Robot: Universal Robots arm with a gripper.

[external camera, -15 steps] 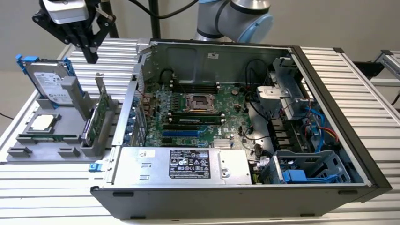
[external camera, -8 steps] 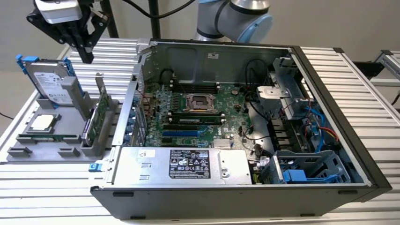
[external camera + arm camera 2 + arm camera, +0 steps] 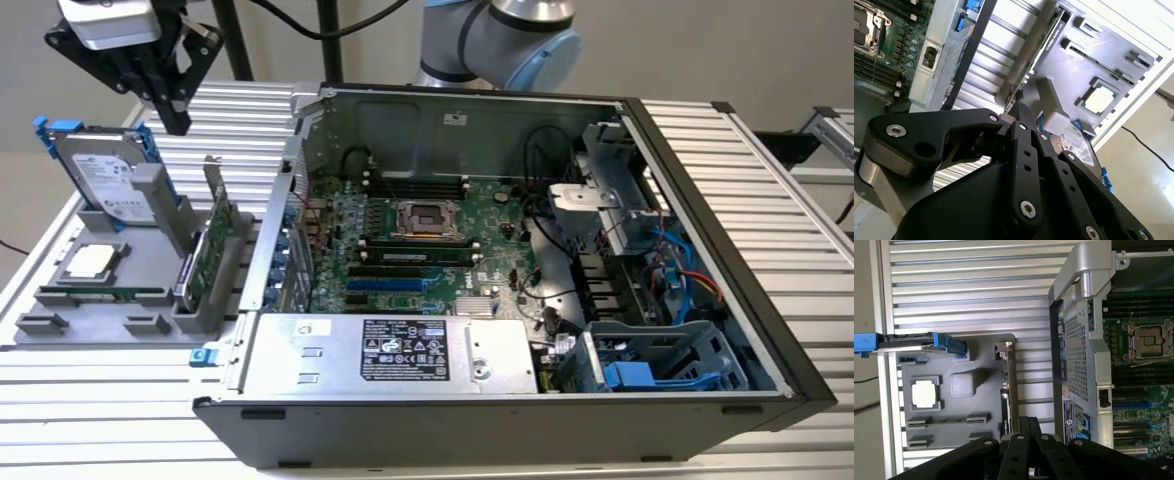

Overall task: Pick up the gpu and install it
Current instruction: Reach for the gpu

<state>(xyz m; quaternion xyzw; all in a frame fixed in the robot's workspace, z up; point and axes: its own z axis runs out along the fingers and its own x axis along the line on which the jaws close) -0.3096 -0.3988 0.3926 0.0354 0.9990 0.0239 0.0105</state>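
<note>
- The claw is seen in the exterior view raised above the gray tray, with its fingers pointing down.
- In both wrist views the fingers of the claw are pressed together, and nothing is held between them.
- The gpu is stood upright on its edge in a slot of the tray, at the side of the tray nearest the computer case. It is not installed.
- In the exterior view the gpu is found below the claw and slightly toward the exterior view's right. The two are clearly apart, with open air between them.
- In the first wrist view the gpu is seen edge-on, and the closed tips are lined up close to its thin edge.
- In the second wrist view the gpu is shown just beyond the tips.
- A hard drive in a blue frame is stood in the tray on the far side of the claw from the gpu.
- A processor chip is laid flat in the tray.
- The tray and the open case are set side by side on the slatted metal surface, and the motherboard is exposed inside the case.
</note>
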